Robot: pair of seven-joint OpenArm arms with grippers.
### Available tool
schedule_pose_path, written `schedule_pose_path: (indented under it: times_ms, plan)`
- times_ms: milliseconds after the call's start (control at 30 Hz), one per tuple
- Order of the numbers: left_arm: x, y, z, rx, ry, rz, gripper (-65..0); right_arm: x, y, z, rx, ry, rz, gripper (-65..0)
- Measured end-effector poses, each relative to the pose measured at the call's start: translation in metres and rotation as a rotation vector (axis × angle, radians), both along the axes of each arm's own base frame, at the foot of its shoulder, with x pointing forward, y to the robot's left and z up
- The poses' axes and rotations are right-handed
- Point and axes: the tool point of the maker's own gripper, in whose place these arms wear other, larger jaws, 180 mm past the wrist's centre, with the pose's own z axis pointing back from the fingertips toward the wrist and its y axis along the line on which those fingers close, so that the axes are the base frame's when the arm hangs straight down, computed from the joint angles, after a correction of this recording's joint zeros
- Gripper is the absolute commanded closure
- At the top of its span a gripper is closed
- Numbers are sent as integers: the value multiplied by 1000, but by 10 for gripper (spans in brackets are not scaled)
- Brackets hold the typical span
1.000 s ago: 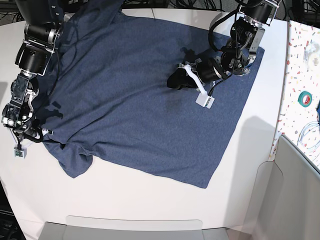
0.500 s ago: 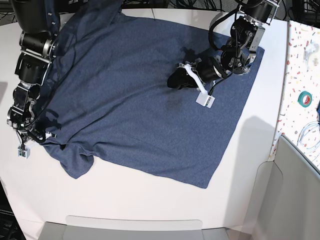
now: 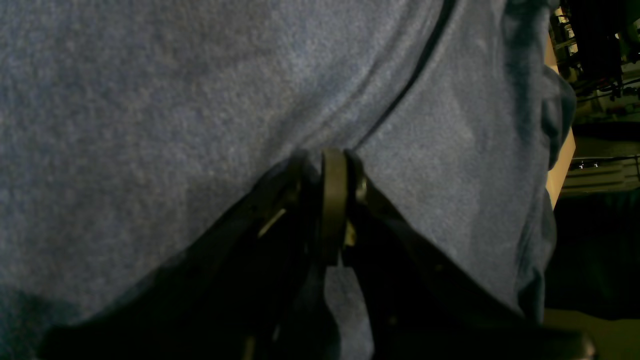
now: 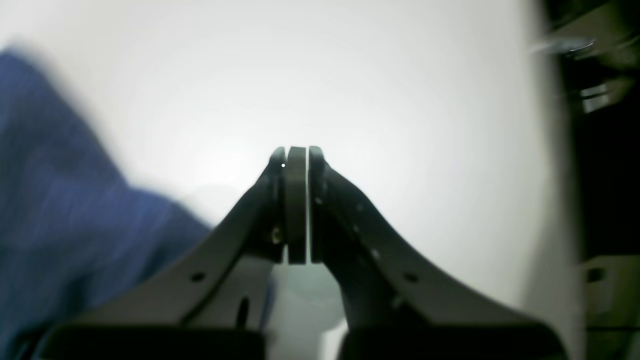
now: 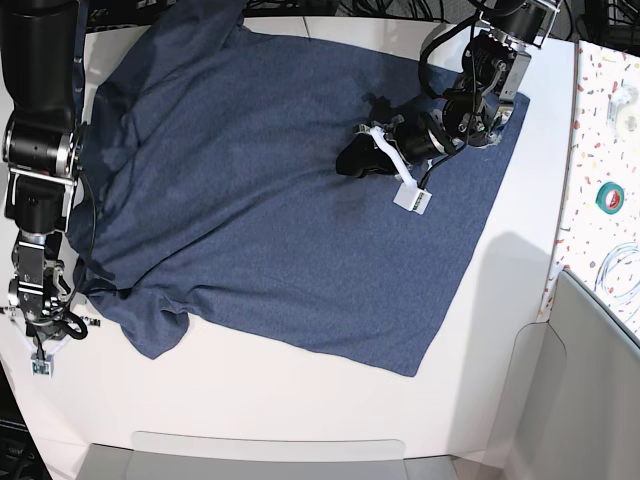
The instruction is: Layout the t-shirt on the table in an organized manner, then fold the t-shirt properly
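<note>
The dark navy t-shirt (image 5: 260, 180) lies spread over most of the white table (image 5: 250, 390), plain side up, with one sleeve bunched at the front left. My left gripper (image 5: 347, 160) hangs over the shirt's right half. In the left wrist view it (image 3: 334, 155) is shut, and a raised crease of the t-shirt (image 3: 150, 100) runs into its tips. My right gripper (image 5: 42, 355) hangs over bare table at the left edge, just off the sleeve. Seen from the right wrist, it (image 4: 296, 150) is shut on nothing, with the t-shirt (image 4: 50, 200) to its left and table (image 4: 350, 75) beyond.
A narrow speckled surface (image 5: 605, 120) runs along the right side, carrying a teal tape roll (image 5: 612, 195) and a coiled cable (image 5: 620, 270). A grey panel (image 5: 590, 380) stands at the front right. A grey ledge (image 5: 270, 455) lines the front edge.
My right arm has slid toward the front of the table along the left edge, away from the sleeve, still shut. The left arm has barely moved.
</note>
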Motion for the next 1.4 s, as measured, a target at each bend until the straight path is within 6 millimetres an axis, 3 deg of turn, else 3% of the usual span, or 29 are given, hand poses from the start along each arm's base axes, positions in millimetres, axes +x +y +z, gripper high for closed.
schedule_pose_path:
  times_ms: [100, 233, 333, 467, 633, 767, 1033, 1300, 1400]
  plan:
    - [0, 0, 0, 0, -1, 0, -50, 9, 4, 9, -39, -18, 8, 0]
    - [0, 0, 0, 0, 0, 0, -50, 19, 35, 11, 69, -55, 27, 0]
    - [0, 0, 0, -1, 0, -1, -50, 6, 52, 7, 187, -27, 38, 0]
    - [0, 0, 0, -1, -2, 0, -50, -30, 65, -9, 308, 13, 49, 0]
    - [0, 1, 0, 0, -2, 0, -50, -82, 43, -17, 332, 2, -32, 0]
    - [0, 1, 0, 0, -3, 1, -50, -99, 28, -21, 328, -5, -69, 0]
    - [0, 1, 0, 0, -1, 1, -50, -109, 24, -67, 315, 45, -104, 0]
    - [0, 1, 0, 0, -1, 1, -50, -97, 32, -68, 304, 23, -90, 0]
    - [0, 2, 0, 0, -1, 1, -50, -92, 33, -51, 285, -9, -73, 0]
